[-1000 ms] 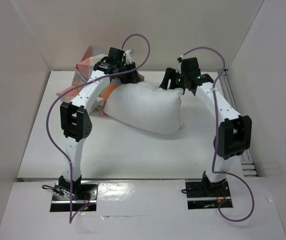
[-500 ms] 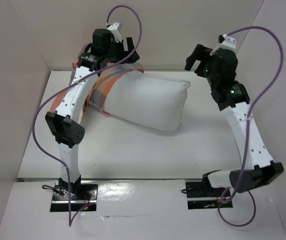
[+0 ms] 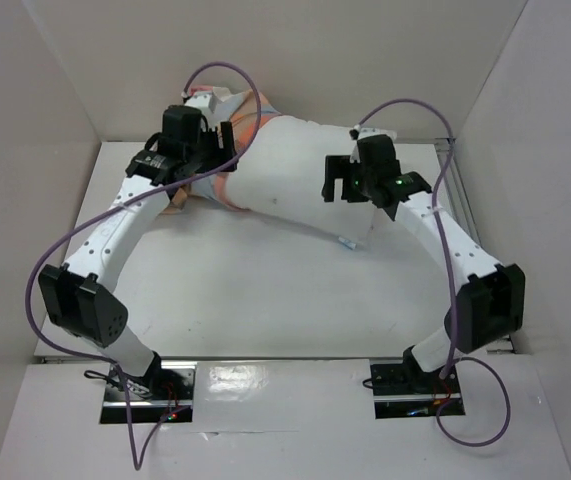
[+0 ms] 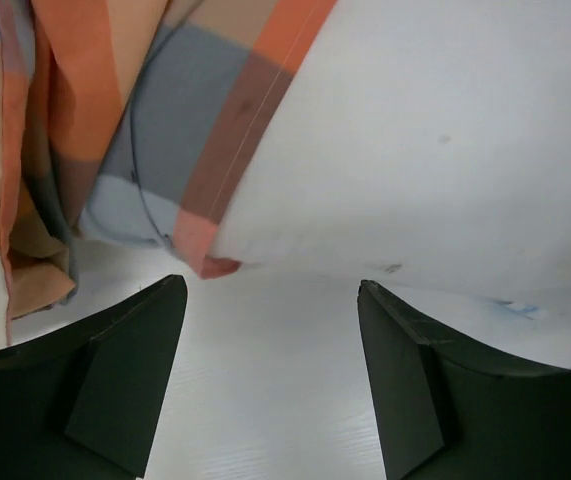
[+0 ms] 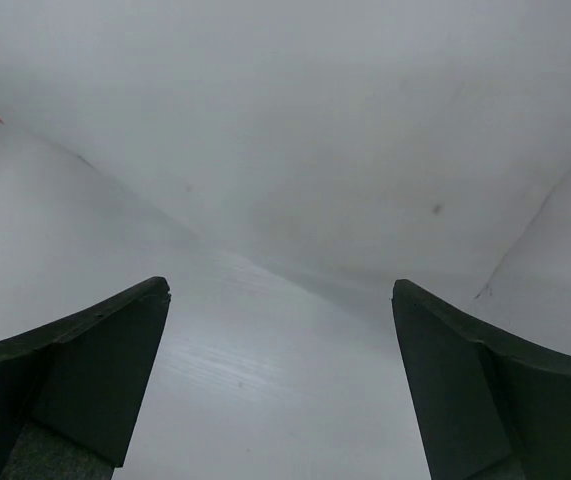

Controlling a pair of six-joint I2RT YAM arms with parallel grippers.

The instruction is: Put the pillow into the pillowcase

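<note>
Your left fingers [image 3: 223, 142] stand wide apart with nothing between them. In the left wrist view only bare desk [image 4: 275, 400] shows in the gap. Just ahead of those fingertips, and apart from them, hangs a corner of the pillowcase [image 4: 165, 130]. Its hem runs up and away over the white pillow [image 4: 445, 150], which fills the space ahead of the right-hand finger. The bunched checked cloth lies ahead of the left-hand finger and off to its outer side.

Your right fingers [image 3: 337, 180] are also spread wide and hold nothing. The pillow lies straight ahead of them, close but not touching in the right wrist view. A sliver of orange cloth shows far off to their left.

From above, the pillow stretches between the two pairs of fingers. The end nearer your left fingers is wrapped in the pillowcase, and the end nearer your right fingers is bare.

Count: one pillow, one pillowcase, two pairs of fingers, both empty.
</note>
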